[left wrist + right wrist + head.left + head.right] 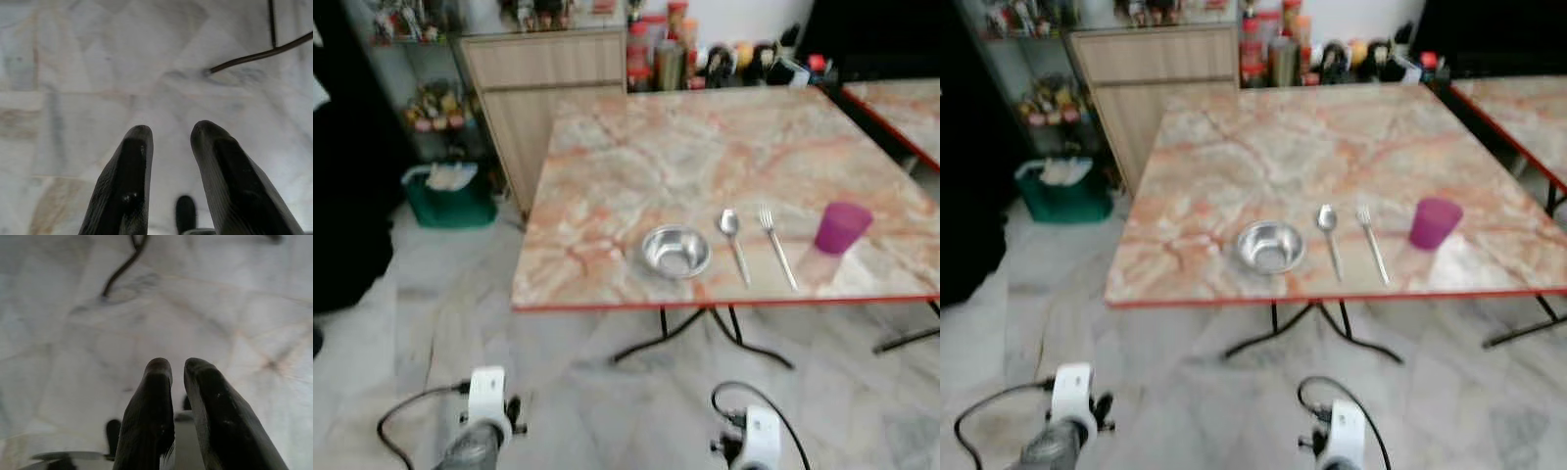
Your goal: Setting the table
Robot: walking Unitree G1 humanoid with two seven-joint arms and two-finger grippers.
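With both arms hanging over the floor, left gripper [168, 139] fingers spread and right gripper [178, 369] fingers nearly together, both empty, the bowl [675, 251] lay well beyond them, probably light, stiff, slippery, best pinched at its rim.

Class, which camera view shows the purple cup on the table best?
The right eye view: the purple cup stands whole, well inside the picture. The left eye view shows it too, nearer the edge. Both wrist views face the floor.

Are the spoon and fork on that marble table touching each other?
Apart. In the left eye view the spoon and the fork lie side by side with a clear strip of bare table between them.
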